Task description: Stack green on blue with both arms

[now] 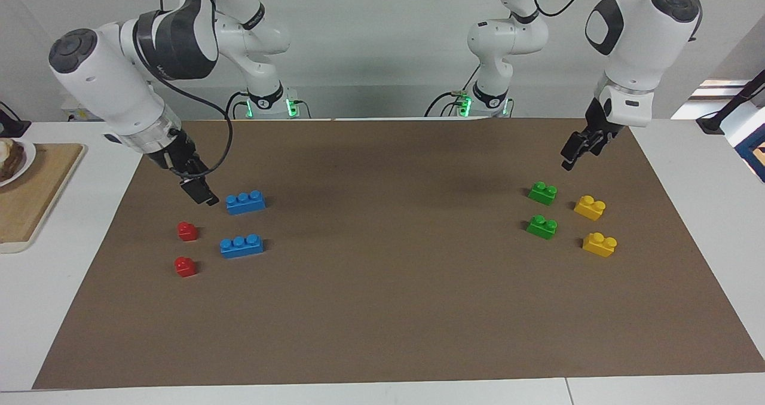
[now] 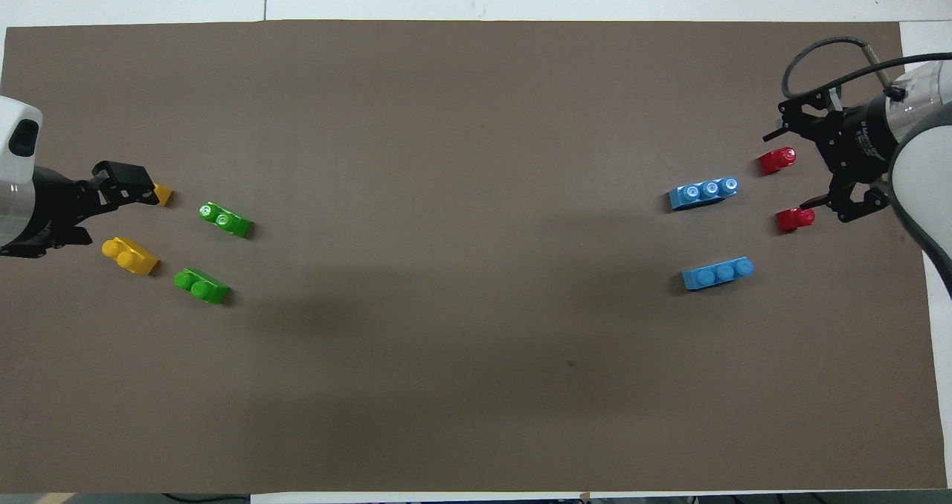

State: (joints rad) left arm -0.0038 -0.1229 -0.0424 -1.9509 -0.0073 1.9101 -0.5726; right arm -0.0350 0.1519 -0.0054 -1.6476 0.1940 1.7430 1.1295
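Observation:
Two blue three-stud bricks lie on the brown mat toward the right arm's end: one nearer to the robots (image 1: 245, 202) (image 2: 718, 273), one farther (image 1: 241, 245) (image 2: 703, 192). Two green two-stud bricks lie toward the left arm's end: one nearer (image 1: 542, 193) (image 2: 201, 286), one farther (image 1: 542, 226) (image 2: 225, 220). My right gripper (image 1: 202, 195) (image 2: 792, 169) is open and empty, raised over the mat near the red bricks. My left gripper (image 1: 574, 154) (image 2: 126, 192) is open and empty, raised over the mat close to the nearer green brick.
Two red one-stud bricks (image 1: 187, 231) (image 1: 185, 266) lie beside the blue ones, toward the mat's edge. Two yellow two-stud bricks (image 1: 590, 207) (image 1: 599, 244) lie beside the green ones. A wooden board (image 1: 36, 196) with a plate sits off the mat at the right arm's end.

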